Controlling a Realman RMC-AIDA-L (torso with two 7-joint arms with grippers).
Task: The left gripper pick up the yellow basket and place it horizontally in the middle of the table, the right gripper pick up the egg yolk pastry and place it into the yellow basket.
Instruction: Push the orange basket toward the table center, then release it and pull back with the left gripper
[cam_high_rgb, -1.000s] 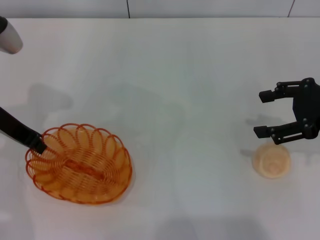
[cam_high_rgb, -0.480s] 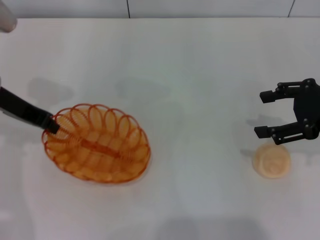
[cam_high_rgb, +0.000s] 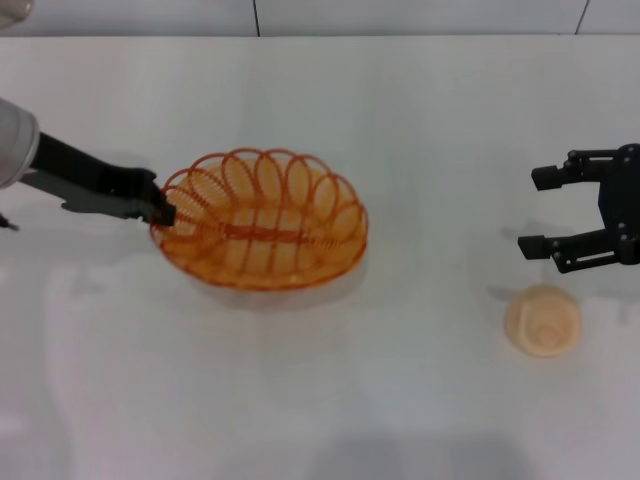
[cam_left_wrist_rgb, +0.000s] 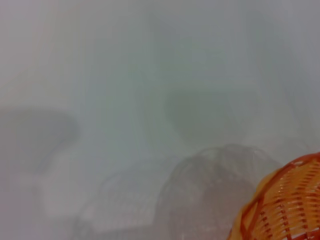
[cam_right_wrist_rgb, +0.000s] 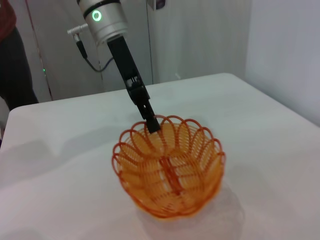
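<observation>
So the left gripper (cam_high_rgb: 160, 212) is clamped on the basket (cam_high_rgb: 262, 217) rim, basket held left of centre just above the table (cam_high_rgb: 420, 120). Right gripper (cam_high_rgb: 545, 211) hangs wide open at the right edge, pastry (cam_high_rgb: 542, 320) just below it.

Setting: indoor robot test room or lab, not a home. Evidence: plain white table (cam_high_rgb: 400, 120), bare apart from a small pastry; a wire basket (cam_high_rgb: 262, 220) held just above the table; pale wall panels (cam_right_wrist_rgb: 200, 35) behind it; a robot arm (cam_right_wrist_rgb: 107, 25) with a lit green ring and trailing cable; a person (cam_right_wrist_rgb: 12, 55) standing at the table's far edge, partly seen.
</observation>
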